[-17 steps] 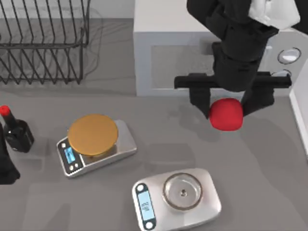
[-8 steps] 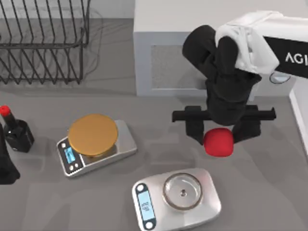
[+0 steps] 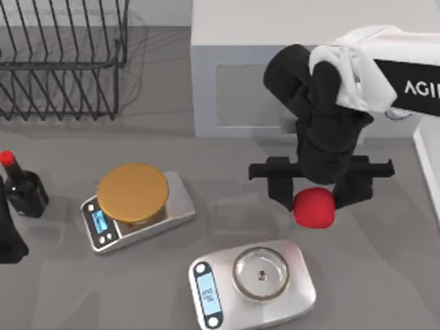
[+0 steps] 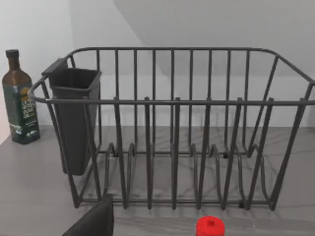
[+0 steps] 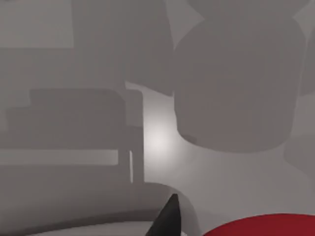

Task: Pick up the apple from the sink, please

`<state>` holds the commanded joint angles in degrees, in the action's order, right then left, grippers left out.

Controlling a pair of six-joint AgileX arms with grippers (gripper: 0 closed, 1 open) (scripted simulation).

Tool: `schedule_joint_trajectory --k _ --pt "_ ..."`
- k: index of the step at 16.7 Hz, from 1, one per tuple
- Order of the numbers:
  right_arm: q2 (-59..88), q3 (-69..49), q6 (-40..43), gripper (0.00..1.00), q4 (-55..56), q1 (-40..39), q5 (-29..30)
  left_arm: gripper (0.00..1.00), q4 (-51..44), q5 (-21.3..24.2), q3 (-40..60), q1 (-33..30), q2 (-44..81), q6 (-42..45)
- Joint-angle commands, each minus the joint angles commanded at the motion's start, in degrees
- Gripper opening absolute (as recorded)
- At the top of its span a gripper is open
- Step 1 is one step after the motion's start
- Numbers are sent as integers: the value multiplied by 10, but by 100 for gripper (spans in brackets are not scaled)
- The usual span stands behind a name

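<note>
The apple [image 3: 315,209], a plain bright-red ball, hangs above the grey counter just behind the silver scale [image 3: 258,278]. My right gripper [image 3: 315,198] is shut on it, with one black finger on each side. In the right wrist view the apple [image 5: 261,227] is a red curve beside one dark fingertip [image 5: 166,219]. The sink is out of view. My left arm [image 3: 7,237] stays parked at the table's left edge, and a dark part of it [image 4: 93,221] appears in the left wrist view.
A scale with a gold round plate [image 3: 134,196] stands left of centre. A dark bottle with a red cap [image 3: 20,189] is at the far left. A wire dish rack [image 3: 62,62] fills the back left, and a white box-shaped unit [image 3: 240,75] stands behind the right arm. An olive-oil bottle [image 4: 19,98] stands beside the rack.
My right gripper has carried the apple forward and slightly left, toward the silver scale; in the last half second it has hardly moved. The left arm has stayed still.
</note>
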<state>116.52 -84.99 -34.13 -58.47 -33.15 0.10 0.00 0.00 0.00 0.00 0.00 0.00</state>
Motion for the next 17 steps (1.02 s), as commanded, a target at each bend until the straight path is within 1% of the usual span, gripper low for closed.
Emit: schedule_joint_trajectory --k 11,12,17 --pt "0 0 0 98 0 0 0 100 0 0 0 0 0 0" --pt "0 0 0 100 0 0 0 100 0 0 0 0 0 0" --pt "0 0 0 100 0 0 0 100 0 0 0 0 0 0"
